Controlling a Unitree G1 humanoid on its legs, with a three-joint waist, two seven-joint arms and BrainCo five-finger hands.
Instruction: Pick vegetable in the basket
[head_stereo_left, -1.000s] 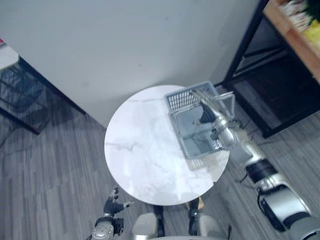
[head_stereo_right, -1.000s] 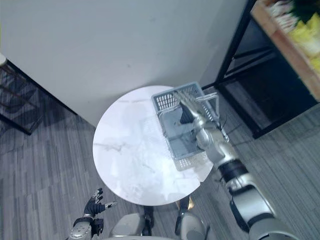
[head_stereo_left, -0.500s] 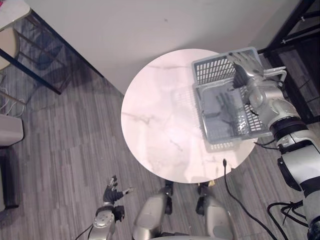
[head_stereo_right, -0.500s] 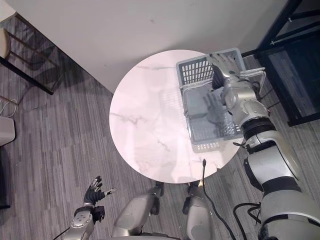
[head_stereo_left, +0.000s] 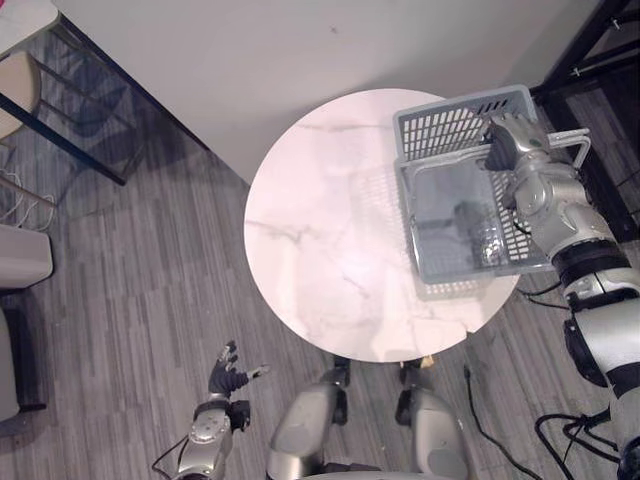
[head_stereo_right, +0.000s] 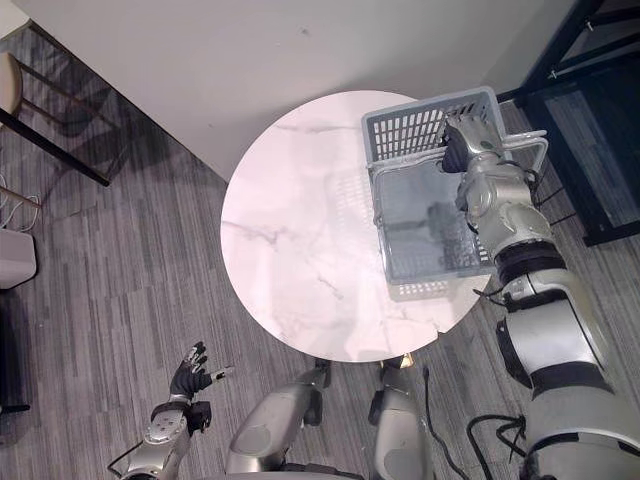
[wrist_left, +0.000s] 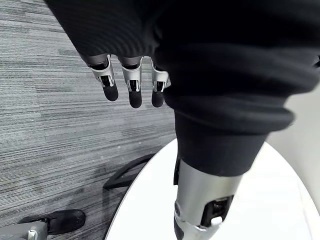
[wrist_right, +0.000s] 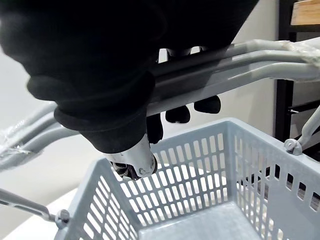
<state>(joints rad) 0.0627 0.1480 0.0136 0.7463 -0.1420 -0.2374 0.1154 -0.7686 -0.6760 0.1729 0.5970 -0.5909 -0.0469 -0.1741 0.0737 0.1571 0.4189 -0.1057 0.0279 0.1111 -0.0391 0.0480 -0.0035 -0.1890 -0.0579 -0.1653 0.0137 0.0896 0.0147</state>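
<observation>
Round table (head_stereo_left: 320, 250) of white marble carries the empty grey basket (head_stereo_left: 450, 125) at its right edge. The right robot hand (head_stereo_left: 515, 140), flat over the basket's far wall a moment ago, now curls round the basket handles (wrist_right: 240, 55), so lifting it seems next. The left robot hand (head_stereo_left: 228, 378) hangs low, fingers spread.

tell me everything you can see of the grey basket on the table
The basket is a light grey rectangular one, plastic by the look, with slotted walls, a solid floor and thin grey handles raised together. It holds nothing. It is upright over the far right part of the round white marbled table, jutting past its edge; whether it rests there or hangs just above I cannot tell. The right hand is curled round the handles.
</observation>
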